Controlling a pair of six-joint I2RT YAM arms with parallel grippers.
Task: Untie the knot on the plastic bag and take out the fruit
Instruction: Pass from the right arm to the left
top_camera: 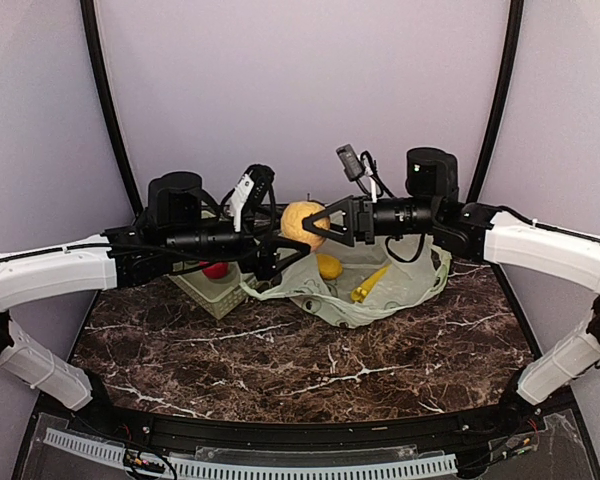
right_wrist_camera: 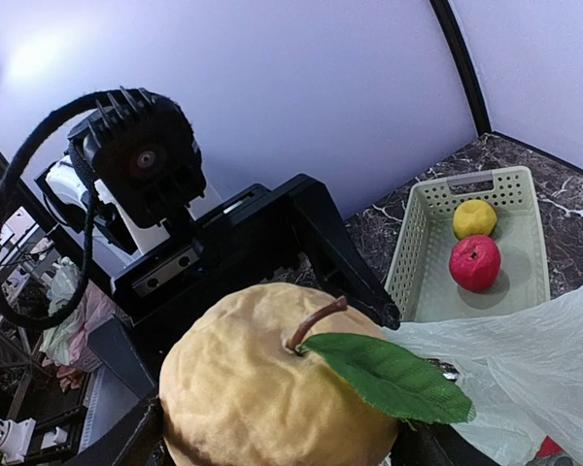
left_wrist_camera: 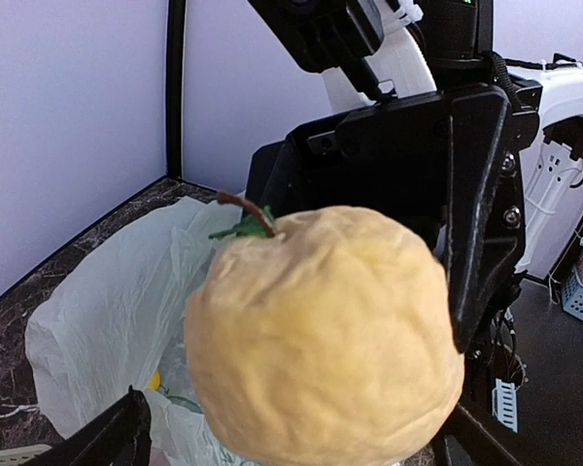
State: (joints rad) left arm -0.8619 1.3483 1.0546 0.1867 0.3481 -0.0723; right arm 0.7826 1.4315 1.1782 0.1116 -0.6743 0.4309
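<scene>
Marble tabletop [top_camera: 310, 360] is being covered at center by the plastic bag [top_camera: 400, 290], its rear hidden by the right arm [top_camera: 535, 245]. Above it the yellow fruit [top_camera: 292, 220] is being clamped by the right gripper [right_wrist_camera: 277, 442]; the left gripper [left_wrist_camera: 296, 432], fingertips cropped, is being held spread.

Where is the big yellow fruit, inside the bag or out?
Out. The big yellow fruit hangs in the air, pinched by the right gripper, clear of the plastic bag.
</scene>
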